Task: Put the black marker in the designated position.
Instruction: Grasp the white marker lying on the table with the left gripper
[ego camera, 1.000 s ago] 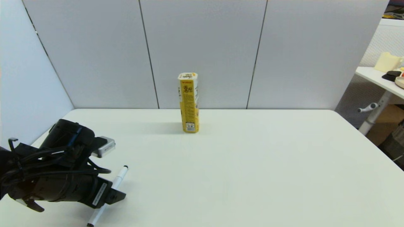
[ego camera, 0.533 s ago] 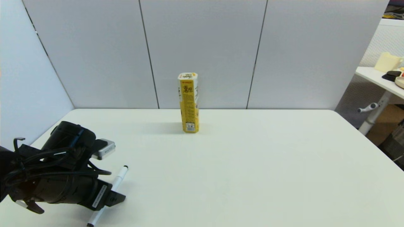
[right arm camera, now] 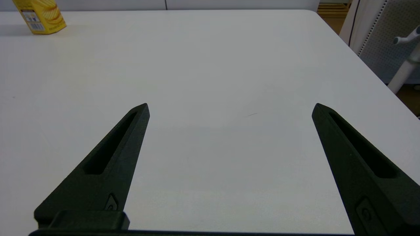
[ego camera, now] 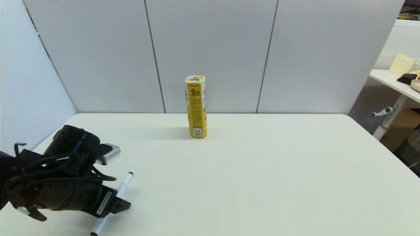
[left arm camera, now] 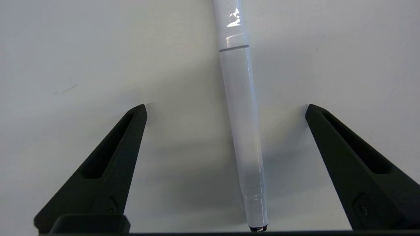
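**Marker flat on the table, left gripper straddling it**

Black marker lies on the white table at its near left corner — white barrel, a small black tip at each end, slanting away from the robot toward the right. Its middle is hidden under the left arm in the head view; one end pokes out beyond the wrist, the other shows near the table's front edge.

From the left wrist view the marker runs lengthwise between the two black fingers, resting on the tabletop. The left gripper is spread wide, its fingers well apart from the barrel on either side and touching nothing but, perhaps, the table — I cannot tell whether the tips reach the surface.

Farther along, near the middle of the table's back edge, a tall yellow carton stands upright, well apart from the marker.

On the right, the right gripper does not show in the head view; its own camera shows it spread wide over bare tabletop, with the yellow carton far off across the table.
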Tool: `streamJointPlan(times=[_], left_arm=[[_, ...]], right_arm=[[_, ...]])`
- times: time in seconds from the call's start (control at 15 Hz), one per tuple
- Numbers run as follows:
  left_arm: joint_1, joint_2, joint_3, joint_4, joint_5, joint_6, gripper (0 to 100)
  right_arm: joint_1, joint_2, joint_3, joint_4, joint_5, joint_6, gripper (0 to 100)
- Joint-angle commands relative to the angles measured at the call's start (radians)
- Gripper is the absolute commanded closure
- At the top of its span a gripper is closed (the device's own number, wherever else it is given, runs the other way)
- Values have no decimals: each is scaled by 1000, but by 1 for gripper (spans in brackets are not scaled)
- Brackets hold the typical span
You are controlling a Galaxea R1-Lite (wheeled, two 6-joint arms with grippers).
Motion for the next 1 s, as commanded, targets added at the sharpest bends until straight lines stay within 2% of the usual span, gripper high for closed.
streamJointPlan(times=[0.07, 0.13, 1.0], left_arm=[[-2, -1, -1, 0, 0, -1, 0], [-2, -1, -1, 0, 0, -1, 100], [-9, -9, 15, -46, 0, -13, 100]], right_arm=[[0, 1, 0, 0, 1, 0, 0], [0, 1, 0, 0, 1, 0, 0], [0, 1, 0, 0, 1, 0, 0]])
